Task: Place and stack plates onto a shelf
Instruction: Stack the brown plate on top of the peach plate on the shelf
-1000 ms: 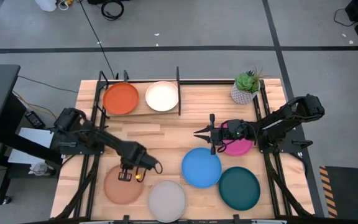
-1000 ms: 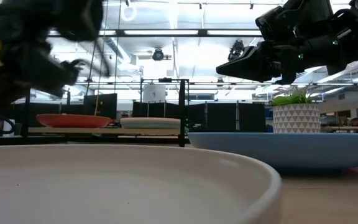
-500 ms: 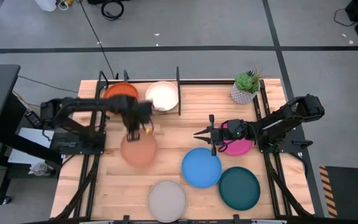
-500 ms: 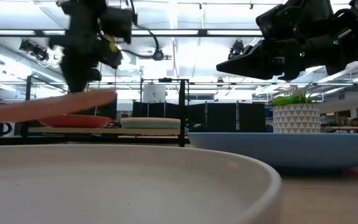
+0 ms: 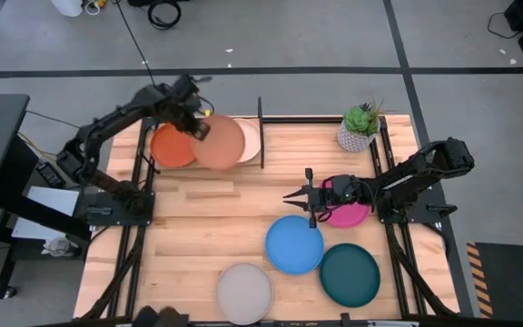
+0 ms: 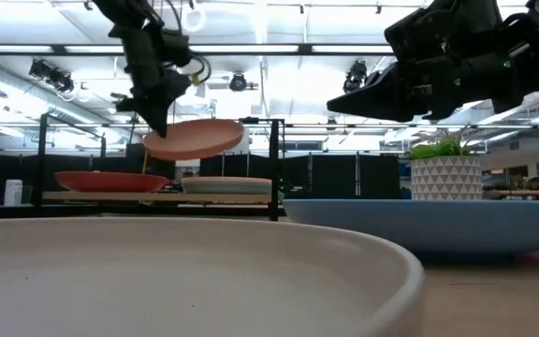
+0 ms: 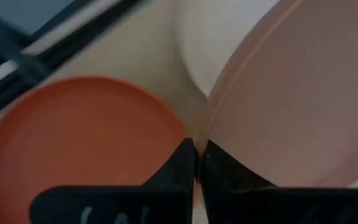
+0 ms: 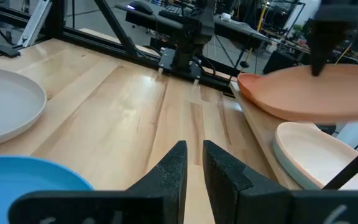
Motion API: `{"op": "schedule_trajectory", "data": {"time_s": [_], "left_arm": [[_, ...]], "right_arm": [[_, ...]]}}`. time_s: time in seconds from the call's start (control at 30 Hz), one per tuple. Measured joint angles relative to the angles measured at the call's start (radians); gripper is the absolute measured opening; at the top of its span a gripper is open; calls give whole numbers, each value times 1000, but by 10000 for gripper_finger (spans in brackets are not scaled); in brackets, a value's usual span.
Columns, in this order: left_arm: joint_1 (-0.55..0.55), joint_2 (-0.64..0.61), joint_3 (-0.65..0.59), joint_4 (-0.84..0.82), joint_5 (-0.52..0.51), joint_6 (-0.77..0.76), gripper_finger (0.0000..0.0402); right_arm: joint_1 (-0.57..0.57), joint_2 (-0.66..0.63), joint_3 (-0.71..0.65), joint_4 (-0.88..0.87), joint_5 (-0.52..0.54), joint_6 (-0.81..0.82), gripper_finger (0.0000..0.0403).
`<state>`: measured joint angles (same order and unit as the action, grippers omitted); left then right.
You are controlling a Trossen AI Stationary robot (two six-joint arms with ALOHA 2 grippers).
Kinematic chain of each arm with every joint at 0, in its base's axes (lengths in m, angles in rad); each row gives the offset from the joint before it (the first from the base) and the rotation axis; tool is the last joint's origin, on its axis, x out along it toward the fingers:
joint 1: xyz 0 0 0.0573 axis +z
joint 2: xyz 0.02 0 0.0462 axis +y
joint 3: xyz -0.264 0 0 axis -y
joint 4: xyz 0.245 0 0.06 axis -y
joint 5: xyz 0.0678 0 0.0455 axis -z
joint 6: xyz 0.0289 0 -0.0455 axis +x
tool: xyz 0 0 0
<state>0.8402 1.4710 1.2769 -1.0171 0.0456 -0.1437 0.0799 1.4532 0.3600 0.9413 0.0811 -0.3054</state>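
Note:
My left gripper (image 5: pixel 195 124) is shut on the terracotta plate (image 5: pixel 219 143) and holds it in the air over the shelf (image 5: pixel 261 127) at the table's far edge. On the shelf plank lie the orange plate (image 5: pixel 171 146) and the pale peach plate (image 5: pixel 251 142), which the terracotta one half covers. In the low view the terracotta plate (image 6: pixel 193 139) hangs above both. My right gripper (image 5: pixel 289 193) is slightly open and hovers over the table's middle, beside the magenta plate (image 5: pixel 348 211). My left gripper pinches the terracotta plate's rim (image 7: pixel 211 134) between its two fingers, on the edge nearest the orange plate. The fingers (image 6: pixel 155 114) come down from above. The plate is lifted clear, nearly level, tipped a little, and reaches out sideways from the fingers over the pale peach plate.
On the table lie the bright blue plate (image 5: pixel 293 243), the dark teal plate (image 5: pixel 350 274) and the grey-white plate (image 5: pixel 243 292) at the near edge. A potted plant (image 5: pixel 360 127) stands in the far right corner. Bare wood lies on the table's left half.
My left gripper has lifted the terracotta plate off the table's near left part, carried it up and toward the far edge, and now holds it over the shelf above the pale peach plate.

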Motion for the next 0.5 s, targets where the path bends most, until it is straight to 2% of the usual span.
{"op": "schedule_trajectory", "data": {"time_s": [0.17,0.5], "left_arm": [[73,79,51,7,40,-27,15],[46,291,210,11,65,-2,15]], "right_arm": [[4,0,0,5,0,0,58],[4,0,0,7,2,-16,58]]}}
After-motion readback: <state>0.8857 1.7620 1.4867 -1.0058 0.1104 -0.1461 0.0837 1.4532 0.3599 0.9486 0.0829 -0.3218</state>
